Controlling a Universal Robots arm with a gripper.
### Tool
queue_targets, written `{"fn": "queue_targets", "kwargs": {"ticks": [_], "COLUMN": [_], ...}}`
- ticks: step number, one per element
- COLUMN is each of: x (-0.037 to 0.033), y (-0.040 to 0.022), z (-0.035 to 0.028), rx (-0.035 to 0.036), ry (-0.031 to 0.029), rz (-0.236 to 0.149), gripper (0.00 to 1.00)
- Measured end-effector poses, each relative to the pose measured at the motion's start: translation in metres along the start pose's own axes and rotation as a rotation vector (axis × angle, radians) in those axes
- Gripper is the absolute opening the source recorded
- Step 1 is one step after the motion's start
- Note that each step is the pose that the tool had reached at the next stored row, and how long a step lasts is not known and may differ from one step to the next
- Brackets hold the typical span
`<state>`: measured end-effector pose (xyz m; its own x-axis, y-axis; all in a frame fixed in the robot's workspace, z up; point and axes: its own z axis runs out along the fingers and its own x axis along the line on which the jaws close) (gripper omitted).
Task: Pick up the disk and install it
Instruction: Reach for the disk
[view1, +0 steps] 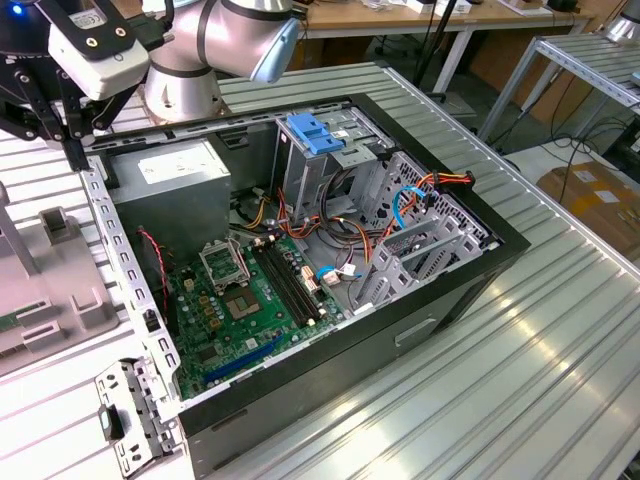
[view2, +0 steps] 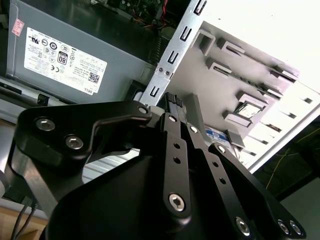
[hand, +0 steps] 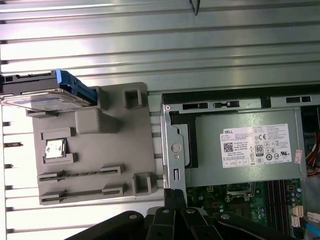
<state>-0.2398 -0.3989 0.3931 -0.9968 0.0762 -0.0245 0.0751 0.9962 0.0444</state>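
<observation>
The disk (hand: 47, 92), a flat dark drive with blue side rails, lies at one corner of a grey moulded tray (hand: 100, 145) in the first wrist view. My gripper (hand: 175, 194) hangs over the metal rim of the open computer case (hand: 172, 145), between the tray and the case, well apart from the disk. In the second wrist view the gripper (view2: 172, 98) has its black fingers (view2: 175, 130) pressed together with nothing between them. In the exterior view the gripper (view1: 72, 150) sits at the far left, above the case's rim.
The open computer case (view1: 470, 270) holds a grey power supply (view1: 175, 180), a green motherboard (view1: 250, 300), loose cables and a metal drive cage with a blue top (view1: 315, 135). The grey tray (view1: 60, 290) lies at the exterior view's left and holds a small square chip (hand: 55, 148). The table is ribbed metal (view1: 500, 400).
</observation>
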Motion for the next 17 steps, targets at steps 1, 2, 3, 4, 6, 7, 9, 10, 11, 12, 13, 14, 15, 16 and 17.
{"fn": "queue_targets", "kwargs": {"ticks": [1,2,3,4,6,7,9,10,11,12,13,14,15,16,17], "x": [0.0005,0.0009,0.0018,0.0023,0.0035,0.0039,0.0052,0.0056,0.0061,0.0066,0.0073,0.0077,0.0082,0.0087,0.0092], "y": [0.0000,-0.0001,-0.0001,-0.0002,-0.0003,-0.0003,-0.0004,-0.0004,-0.0005,-0.0005,-0.0006,-0.0006,-0.0006,-0.0007,-0.0007], "z": [0.0000,0.0000,0.0000,0.0000,0.0000,0.0000,0.0000,0.0000,0.0000,0.0000,0.0000,0.0000,0.0000,0.0000,0.0000], "rx": [0.0000,0.0000,0.0000,0.0000,0.0000,0.0000,0.0000,0.0000,-0.0001,0.0000,0.0000,0.0000,-0.0001,0.0000,0.0000], "ry": [0.0000,0.0000,0.0000,0.0000,0.0000,0.0000,0.0000,0.0000,-0.0001,0.0000,0.0000,0.0000,0.0000,0.0001,0.0000], "rz": [0.000,0.000,0.000,0.000,0.000,0.000,0.000,0.000,0.000,0.000,0.000,0.000,0.000,0.000,0.000], "gripper": [0.11,0.11,0.11,0.11,0.11,0.11,0.11,0.11,0.11,0.11,0.11,0.11,0.11,0.11,0.11]}}
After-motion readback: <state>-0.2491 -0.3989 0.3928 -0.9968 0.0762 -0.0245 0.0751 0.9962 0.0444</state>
